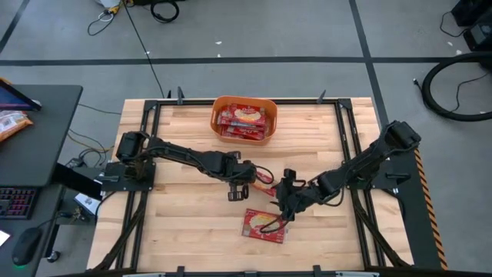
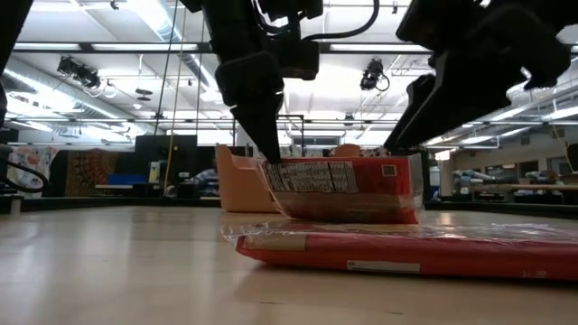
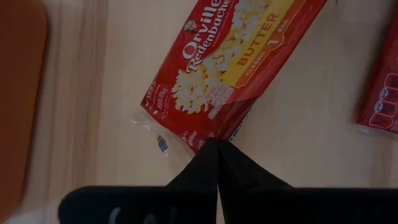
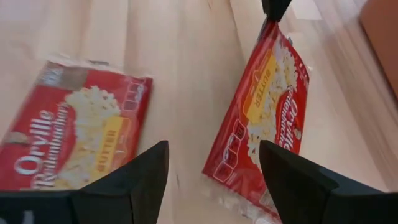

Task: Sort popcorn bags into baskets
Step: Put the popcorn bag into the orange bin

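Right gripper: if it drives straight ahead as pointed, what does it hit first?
Probably bare table. The open right gripper points at wood between the flat popcorn bag and the bag pinched by the left gripper; depth unclear.

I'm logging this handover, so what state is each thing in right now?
Left gripper: shut on held bag's corner.
Right gripper: open, empty.
Held bag: pinched at one end, hanging tilted.
Flat bag: lying on table.
Basket: upright, holding several bags.

We see a grey floor [image 1: 269, 31] crossed by dark lines; cables [image 1: 461, 85] lie there; ceiling strip lights [image 2: 99, 45] glow overhead.
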Robot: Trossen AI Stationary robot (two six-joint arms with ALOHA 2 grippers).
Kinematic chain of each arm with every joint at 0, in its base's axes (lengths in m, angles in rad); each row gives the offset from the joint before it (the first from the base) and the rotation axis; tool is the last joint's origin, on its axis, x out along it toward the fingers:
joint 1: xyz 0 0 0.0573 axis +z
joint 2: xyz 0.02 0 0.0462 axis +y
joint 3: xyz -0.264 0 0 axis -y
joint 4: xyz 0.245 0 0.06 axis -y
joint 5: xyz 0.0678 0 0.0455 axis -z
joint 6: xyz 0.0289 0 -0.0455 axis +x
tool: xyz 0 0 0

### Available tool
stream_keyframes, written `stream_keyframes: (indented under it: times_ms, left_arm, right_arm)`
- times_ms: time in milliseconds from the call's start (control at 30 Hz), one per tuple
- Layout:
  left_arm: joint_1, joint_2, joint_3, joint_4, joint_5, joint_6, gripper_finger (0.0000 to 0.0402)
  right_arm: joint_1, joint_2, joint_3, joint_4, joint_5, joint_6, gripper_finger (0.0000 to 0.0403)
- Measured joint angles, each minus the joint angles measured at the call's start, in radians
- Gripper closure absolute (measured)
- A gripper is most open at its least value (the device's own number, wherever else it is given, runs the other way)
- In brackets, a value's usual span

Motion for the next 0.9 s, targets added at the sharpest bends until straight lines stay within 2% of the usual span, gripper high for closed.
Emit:
stream_keyframes:
  times_ms: [267, 400, 633, 800, 900]
  left_arm:
    - [0.002, 0.0, 0.0, 0.008, 0.012, -0.007, 0.0401]
    - [0.002, 0.0, 0.0, 0.016, 0.012, -0.007, 0.0401]
    - [0.002, 0.0, 0.001, 0.029, 0.012, -0.008, 0.0392]
    - [-0.001, 0.0, 0.002, 0.034, -0.001, -0.009, 0.0344]
    - [-0.003, -0.001, 0.014, 0.033, 0.001, -0.008, 0.0305]
  right_arm:
    - [-0.004, 0.1, 0.005, 0.042, 0.078, -0.009, 0.0151]
    - [-0.023, 0.137, 0.005, 0.047, 0.103, -0.017, 0.017]
    - [-0.055, 0.138, 0.005, 0.047, 0.093, -0.029, 0.0267]
    - [-0.065, 0.129, 0.005, 0.034, 0.045, -0.06, 0.034]
    - [-0.066, 0.128, 0.005, 0.024, 0.021, -0.062, 0.0371]
